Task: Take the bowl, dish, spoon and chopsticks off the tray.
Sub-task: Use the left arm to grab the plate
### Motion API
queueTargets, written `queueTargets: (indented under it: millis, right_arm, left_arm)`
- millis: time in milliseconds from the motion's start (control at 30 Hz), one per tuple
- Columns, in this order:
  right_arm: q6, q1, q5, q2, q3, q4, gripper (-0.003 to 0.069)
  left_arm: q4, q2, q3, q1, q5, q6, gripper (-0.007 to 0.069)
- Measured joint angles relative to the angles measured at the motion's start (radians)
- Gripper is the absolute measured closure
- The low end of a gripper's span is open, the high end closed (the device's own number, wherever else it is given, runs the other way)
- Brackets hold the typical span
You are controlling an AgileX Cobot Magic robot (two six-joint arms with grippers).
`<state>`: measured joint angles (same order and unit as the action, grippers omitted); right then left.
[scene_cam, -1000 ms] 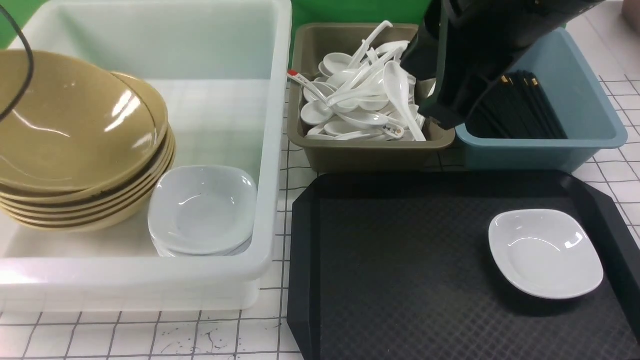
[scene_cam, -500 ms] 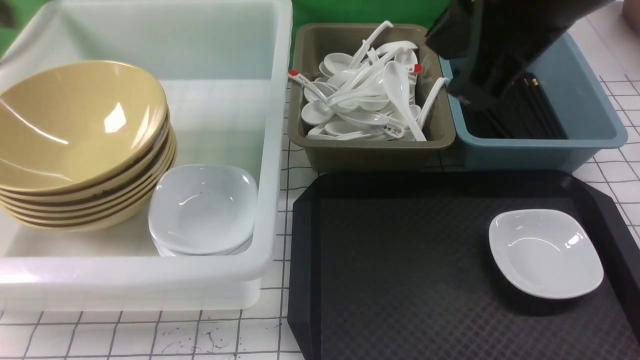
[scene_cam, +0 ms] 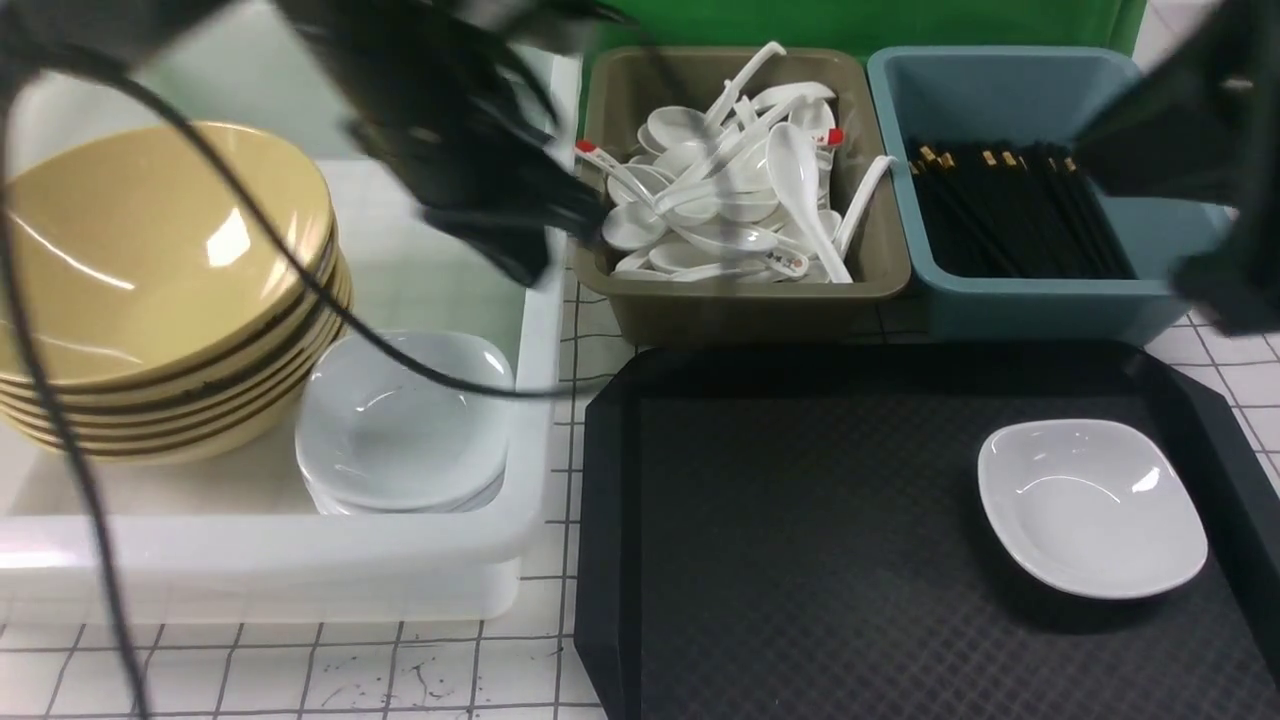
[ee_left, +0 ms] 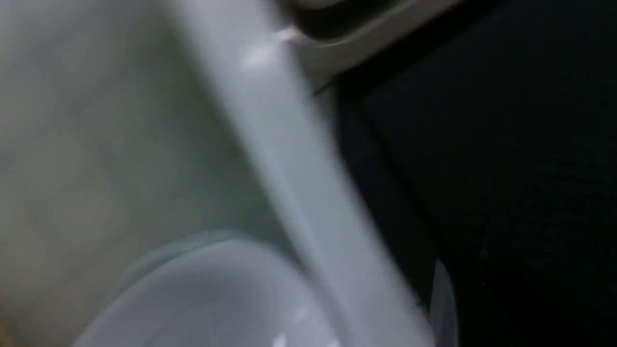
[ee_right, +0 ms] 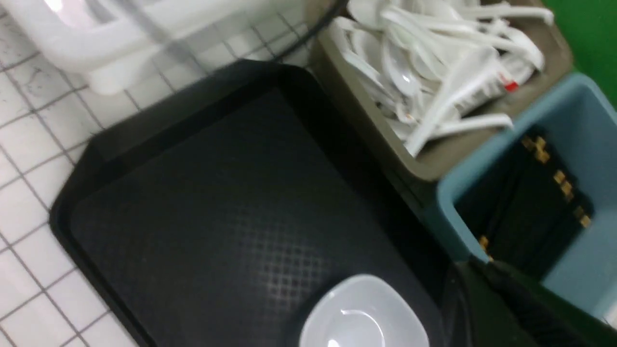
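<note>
Since only the dish (scene_cam: 1092, 508) lies on the tray (scene_cam: 800, 560), near its right edge, it is probably the last piece to clear. Farther back, the left tool (scene_cam: 520, 255), pressed together, hangs blurred over the right wall of the tub (scene_cam: 535, 440), where stacked white dishes (scene_cam: 405, 420) suggest this one belongs. The right tool (scene_cam: 1225, 290), likewise pressed together, hovers by the blue bin (scene_cam: 1050, 305).
</note>
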<state>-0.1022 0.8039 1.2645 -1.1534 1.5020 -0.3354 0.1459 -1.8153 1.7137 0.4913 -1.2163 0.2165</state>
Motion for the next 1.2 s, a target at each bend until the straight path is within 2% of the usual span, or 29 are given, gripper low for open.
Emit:
queueTargets:
  millis: [33, 67, 133, 333, 433, 533, 600, 667, 767, 833, 900, 933, 1033, 1067, 1100, 1200]
  right_arm:
    - [0.024, 0.0, 0.0, 0.03, -0.021, -0.023, 0.061]
    - [0.028, 0.0, 0.0, 0.035, -0.025, -0.023, 0.061]
    - [0.086, 0.001, 0.003, 0.117, -0.077, -0.073, 0.061]
    - [0.177, 0.001, 0.003, 0.268, -0.166, -0.102, 0.061]
    - [0.221, 0.001, 0.005, 0.347, -0.21, -0.104, 0.061]
    - [0.259, 0.001, 0.006, 0.416, -0.254, -0.104, 0.061]
    - [0.265, 0.001, 0.006, 0.432, -0.268, -0.103, 0.061]
    - [0.278, 0.001, 0.01, 0.456, -0.286, -0.101, 0.061]
    - [0.283, 0.001, 0.01, 0.46, -0.295, -0.098, 0.061]
    - [0.283, 0.001, 0.01, 0.46, -0.297, -0.097, 0.061]
    - [0.284, 0.001, 0.01, 0.46, -0.3, -0.095, 0.061]
    - [0.284, 0.001, 0.01, 0.46, -0.3, -0.095, 0.061]
    - [0.284, 0.001, 0.01, 0.459, -0.3, -0.095, 0.061]
    - [0.282, 0.001, 0.01, 0.457, -0.3, -0.095, 0.061]
    - [0.278, 0.001, 0.01, 0.453, -0.3, -0.092, 0.061]
    - [0.247, 0.001, 0.01, 0.428, -0.298, -0.08, 0.061]
  left_arm:
    - [0.044, -0.026, 0.0, 0.05, 0.023, 0.028, 0.0632]
    - [0.051, -0.031, 0.0, 0.058, 0.026, 0.034, 0.0632]
    - [0.146, -0.104, 0.0, 0.169, 0.092, 0.13, 0.0632]
    - [0.184, -0.264, 0.091, 0.33, 0.2, 0.181, 0.0594]
    - [0.163, -0.355, 0.199, 0.37, 0.211, 0.157, 0.0512]
    - [0.14, -0.441, 0.318, 0.374, 0.226, 0.075, 0.0365]
    - [0.126, -0.474, 0.354, 0.368, 0.244, 0.036, 0.0309]
    - [0.106, -0.529, 0.416, 0.361, 0.282, -0.037, 0.0203]
    - [0.096, -0.574, 0.449, 0.36, 0.31, -0.072, 0.0142]
    - [0.096, -0.592, 0.459, 0.36, 0.317, -0.084, 0.0129]
    - [0.096, -0.627, 0.465, 0.362, 0.316, -0.09, 0.0131]
    - [0.09, -0.644, 0.466, 0.363, 0.32, -0.09, 0.0163]
    - [0.09, -0.645, 0.477, 0.367, 0.316, -0.094, 0.0315]
    - [0.094, -0.648, 0.487, 0.367, 0.305, -0.094, 0.0426]
    - [0.096, -0.648, 0.503, 0.367, 0.3, -0.099, 0.0494]
    - [0.064, -0.623, 0.574, 0.367, 0.232, -0.095, 0.0588]
